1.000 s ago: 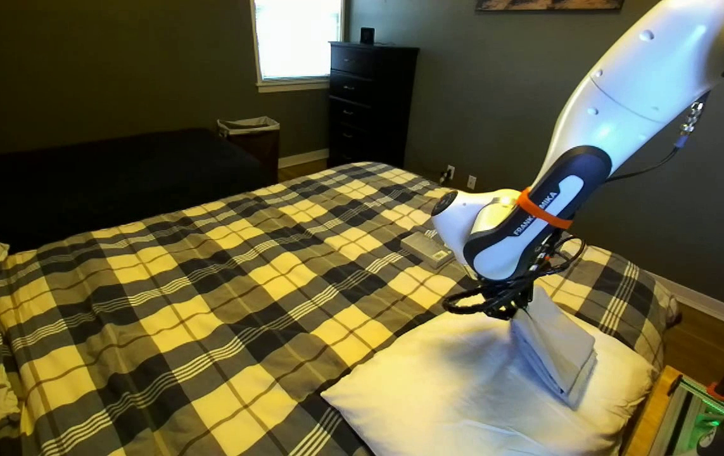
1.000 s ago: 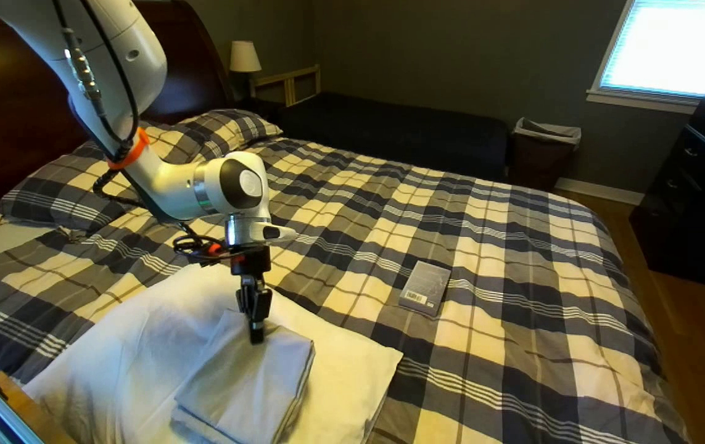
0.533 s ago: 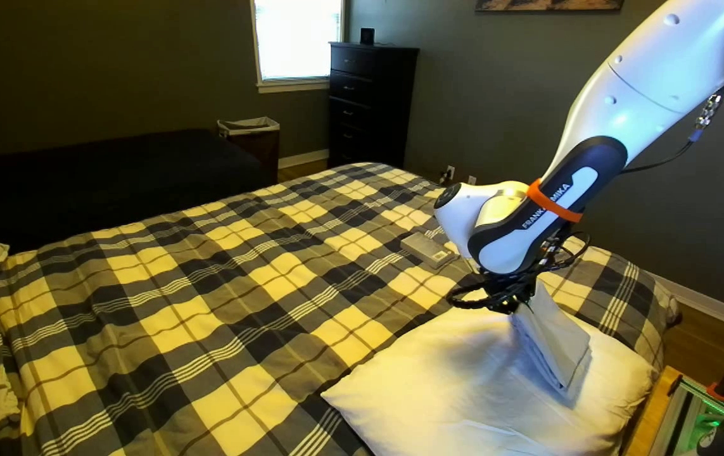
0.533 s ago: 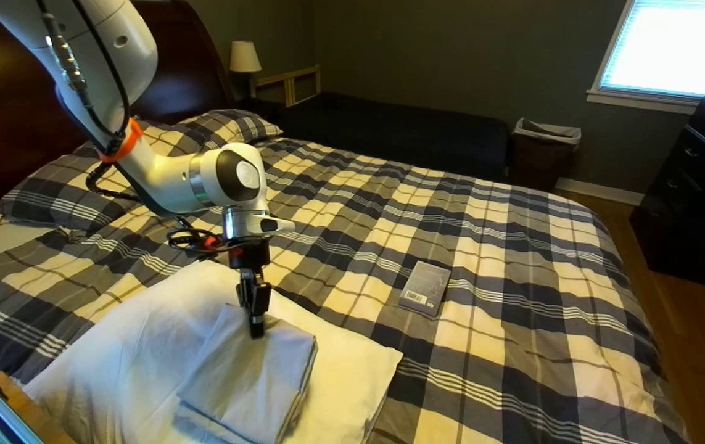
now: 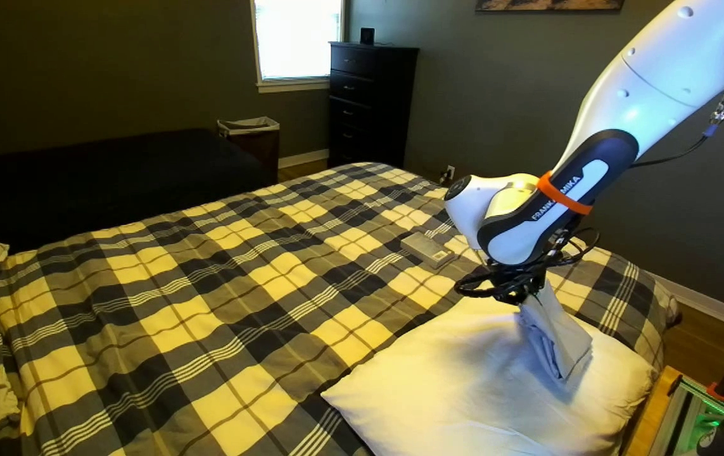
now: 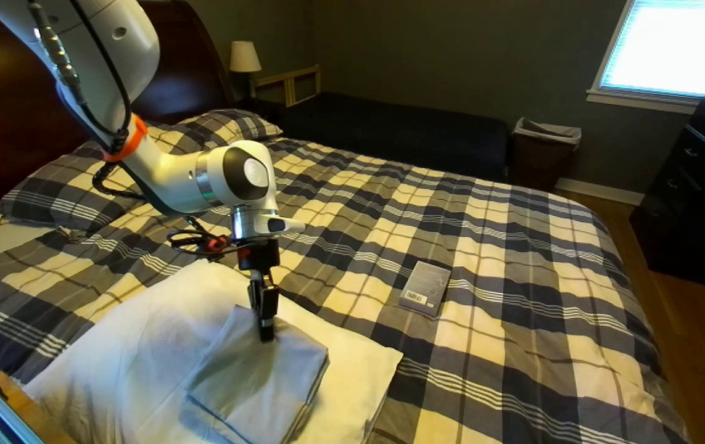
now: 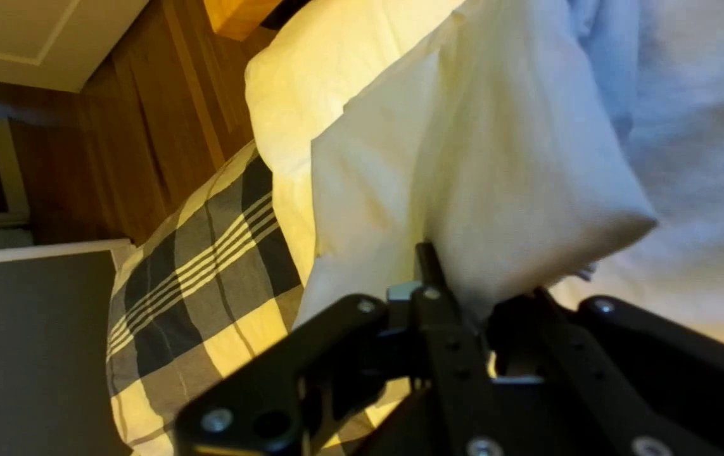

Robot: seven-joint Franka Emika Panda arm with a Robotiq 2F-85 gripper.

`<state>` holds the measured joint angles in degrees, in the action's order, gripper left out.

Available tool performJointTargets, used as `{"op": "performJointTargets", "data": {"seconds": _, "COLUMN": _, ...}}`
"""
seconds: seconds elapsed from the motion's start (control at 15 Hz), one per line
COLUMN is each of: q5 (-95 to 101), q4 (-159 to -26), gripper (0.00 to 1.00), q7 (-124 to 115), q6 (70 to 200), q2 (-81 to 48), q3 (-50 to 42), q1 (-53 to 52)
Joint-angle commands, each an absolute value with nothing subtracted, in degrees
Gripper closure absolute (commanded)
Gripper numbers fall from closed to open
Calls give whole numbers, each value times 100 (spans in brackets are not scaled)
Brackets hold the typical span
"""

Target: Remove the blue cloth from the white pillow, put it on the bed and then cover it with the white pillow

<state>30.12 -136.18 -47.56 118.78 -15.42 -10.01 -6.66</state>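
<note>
The blue cloth is a pale blue-grey folded square, seen in both exterior views (image 5: 558, 339) (image 6: 259, 385) and in the wrist view (image 7: 520, 158). My gripper (image 6: 267, 333) is shut on its upper edge; in the wrist view the fingers (image 7: 463, 285) pinch a fold. The cloth is tilted, its held edge raised over the white pillow (image 5: 438, 386) (image 6: 124, 351). I cannot tell whether its low edge still touches the pillow. The pillow lies flat on the plaid bed (image 5: 209, 297) (image 6: 500, 345) and also shows in the wrist view (image 7: 298, 82).
A grey box (image 5: 428, 249) (image 6: 425, 288) lies on the bed beyond the pillow. Plaid pillows (image 6: 74, 185) are at the headboard. The robot's wood-edged base (image 5: 650, 411) stands close to the pillow. A dark couch (image 6: 389, 132) and a dresser (image 5: 371, 101) stand farther off.
My gripper has risen slightly and shifted with the cloth in it. The cloth's held edge is higher and its lower end has moved too. The pillow has stayed put.
</note>
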Motion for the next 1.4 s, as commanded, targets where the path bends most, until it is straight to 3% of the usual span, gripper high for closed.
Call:
{"op": "performJointTargets", "data": {"seconds": 0.0, "q5": 3600, "q4": -13940, "gripper": 96, "q7": -5199, "q6": 11633, "q2": -989, "q3": -1126, "q1": -426}}
{"op": "performJointTargets", "data": {"seconds": 0.93, "q5": 4856, "q4": -14168, "gripper": 96, "q7": -5683, "q6": 10721, "q2": 237, "q3": -1181, "q1": 818}}
{"op": "performJointTargets", "data": {"seconds": 1.0, "q5": 4686, "q4": -13959, "gripper": 86, "q7": -5591, "q6": 10832, "q2": -73, "q3": -1173, "q1": 861}}
{"op": "performJointTargets", "data": {"seconds": 1.27, "q5": 4704, "q4": -14014, "gripper": 86, "q7": -5590, "q6": 10804, "q2": 83, "q3": -1142, "q1": 880}}
{"op": "performJointTargets", "data": {"seconds": 1.33, "q5": 4648, "q4": -13982, "gripper": 96, "q7": -5538, "q6": 10845, "q2": 64, "q3": -1171, "q1": 909}}
